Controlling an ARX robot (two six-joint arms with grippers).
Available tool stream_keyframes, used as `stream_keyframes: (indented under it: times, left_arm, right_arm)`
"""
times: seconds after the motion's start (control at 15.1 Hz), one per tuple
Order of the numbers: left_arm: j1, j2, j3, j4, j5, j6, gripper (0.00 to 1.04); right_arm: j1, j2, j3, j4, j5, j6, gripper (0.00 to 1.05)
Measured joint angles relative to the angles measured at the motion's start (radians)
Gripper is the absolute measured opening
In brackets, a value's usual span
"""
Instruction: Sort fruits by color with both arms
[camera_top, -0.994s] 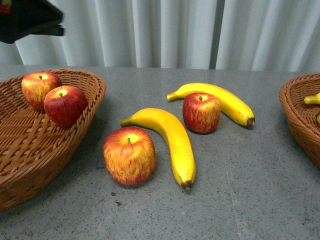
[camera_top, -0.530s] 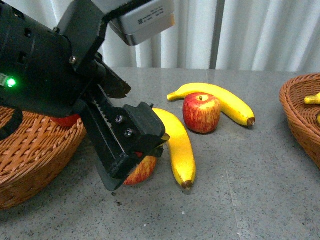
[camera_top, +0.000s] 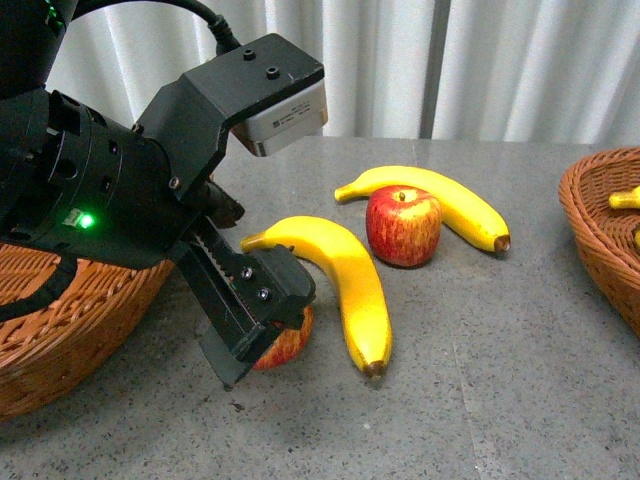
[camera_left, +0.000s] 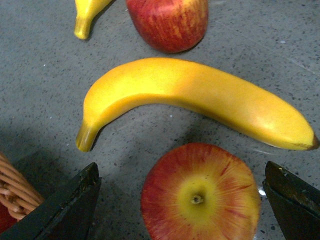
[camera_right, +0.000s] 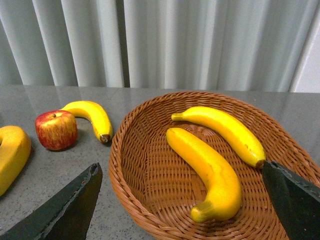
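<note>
Pale curtain (camera_top: 500, 60) behind grey tabletop (camera_top: 520, 400)

Close beside the apple (camera_left: 200, 197), a banana (camera_left: 200, 97)

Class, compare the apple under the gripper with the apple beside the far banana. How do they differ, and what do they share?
The near apple sits between the open fingers of the left gripper; the far apple is free. The near apple shows a broad yellow patch round its stem; the far apple looks deeper red. Both stand stem-up on the table.

Robot lab: black arm (camera_top: 110, 190) over grey tabletop (camera_top: 520, 400), white curtain (camera_top: 520, 70) backdrop.
</note>
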Motion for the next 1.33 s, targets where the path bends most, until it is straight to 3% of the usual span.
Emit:
stream_keyframes:
  times: [0.53, 0.66, 0.73, 0.8, 0.99, 1.13, 1.33]
  left_arm:
    - [0.006, 0.084, 0.0, 0.009, 0.055, 0.001, 0.98]
    - [0.006, 0.084, 0.002, 0.0, 0.069, 0.019, 0.67]
    - [0.006, 0.05, 0.002, 0.013, 0.056, 0.011, 0.67]
    - [0.01, -0.118, 0.016, 0.17, -0.05, -0.08, 0.66]
    - [0.059, -0.26, -0.014, 0.284, -0.209, -0.209, 0.66]
    - [0.15, -0.314, -0.113, 0.298, -0.346, -0.352, 0.66]
    - [0.219, -0.336, -0.209, 0.274, -0.383, -0.458, 0.66]
  right_arm:
    - [0.0, 0.0, 0.0, 0.0, 0.0, 0.0, 0.98]
    - [0.0, 0.0, 0.0, 0.0, 0.0, 0.0, 0.98]
    - [0.0, 0.0, 0.0, 0.0, 0.0, 0.0, 0.98]
    - [0.0, 0.0, 0.0, 0.0, 0.0, 0.0, 0.98]
    - [0.0, 0.0, 0.0, 0.0, 0.0, 0.0, 0.98]
    - [0.0, 0.0, 0.0, 0.0, 0.0, 0.0, 0.98]
    - [0.0, 0.0, 0.0, 0.0, 0.0, 0.0, 0.98]
